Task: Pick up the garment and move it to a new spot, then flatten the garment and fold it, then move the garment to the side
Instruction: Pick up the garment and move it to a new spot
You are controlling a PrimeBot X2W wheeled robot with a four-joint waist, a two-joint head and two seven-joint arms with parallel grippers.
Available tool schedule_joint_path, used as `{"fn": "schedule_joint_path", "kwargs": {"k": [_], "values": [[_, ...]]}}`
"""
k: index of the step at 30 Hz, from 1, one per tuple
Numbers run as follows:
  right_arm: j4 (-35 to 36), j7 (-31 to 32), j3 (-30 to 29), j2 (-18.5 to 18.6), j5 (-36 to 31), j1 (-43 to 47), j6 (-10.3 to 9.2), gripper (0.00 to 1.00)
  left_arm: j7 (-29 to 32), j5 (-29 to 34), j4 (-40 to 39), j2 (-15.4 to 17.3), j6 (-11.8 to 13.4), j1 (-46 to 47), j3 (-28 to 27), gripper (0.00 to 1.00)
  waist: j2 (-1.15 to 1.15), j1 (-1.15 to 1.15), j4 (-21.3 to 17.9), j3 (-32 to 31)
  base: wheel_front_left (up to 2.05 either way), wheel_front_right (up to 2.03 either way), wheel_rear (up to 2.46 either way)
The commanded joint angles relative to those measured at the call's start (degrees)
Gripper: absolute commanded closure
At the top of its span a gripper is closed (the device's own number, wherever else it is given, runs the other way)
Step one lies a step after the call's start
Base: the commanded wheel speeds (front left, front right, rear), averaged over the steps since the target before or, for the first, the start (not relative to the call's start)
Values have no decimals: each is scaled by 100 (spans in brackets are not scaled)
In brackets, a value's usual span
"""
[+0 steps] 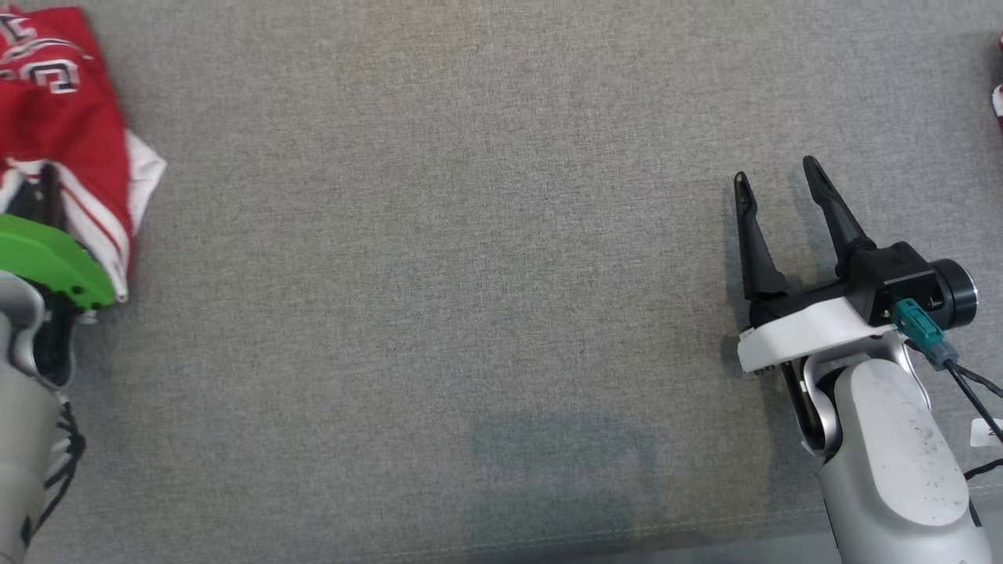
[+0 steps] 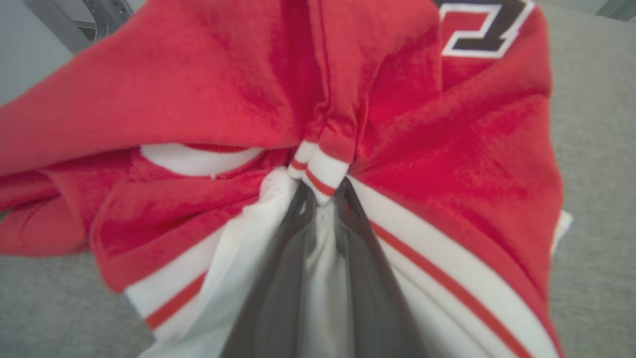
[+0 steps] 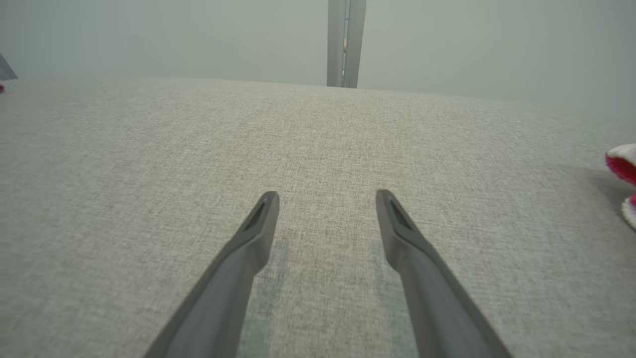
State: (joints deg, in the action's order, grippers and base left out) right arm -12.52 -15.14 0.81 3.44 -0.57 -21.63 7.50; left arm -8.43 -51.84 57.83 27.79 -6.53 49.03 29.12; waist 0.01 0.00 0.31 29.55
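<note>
Left pincer (image 2: 325, 198) tight on red garment (image 2: 198, 89), right pincer (image 1: 776, 172) agape

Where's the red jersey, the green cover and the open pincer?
red jersey (image 2: 447, 149), left wrist view, red cloth.
green cover (image 1: 47, 262), head view, top face.
right pincer (image 1: 776, 171), head view, between its fingertips.

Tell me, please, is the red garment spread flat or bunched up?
Bunched up: the garment crumples in deep folds that converge where the left tool pinches it.
</note>
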Motion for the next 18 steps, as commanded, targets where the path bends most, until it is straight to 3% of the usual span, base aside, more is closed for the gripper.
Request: {"fn": "schedule_joint_path", "kwargs": {"k": [1,5,11,18], "values": [[-40,1,16,-7,68,-18,-4,0,102,-38,-170,-409,-157,-354,319,100,-1,0,71,-163,0,0,0],[-155,1,87,-25,163,-36,-3,0,-166,-158,-728,-407,-121,-387,742,100,-1,0,71,-354,0,0,0],[-245,1,220,-44,444,-27,-4,0,-477,-429,-1447,-660,-102,-396,1306,100,-1,0,-146,-649,0,0,0],[-327,1,285,-47,712,180,-4,0,-628,-717,-1691,-1440,-103,-546,1893,100,-1,0,-647,-1009,0,0,0]]}}
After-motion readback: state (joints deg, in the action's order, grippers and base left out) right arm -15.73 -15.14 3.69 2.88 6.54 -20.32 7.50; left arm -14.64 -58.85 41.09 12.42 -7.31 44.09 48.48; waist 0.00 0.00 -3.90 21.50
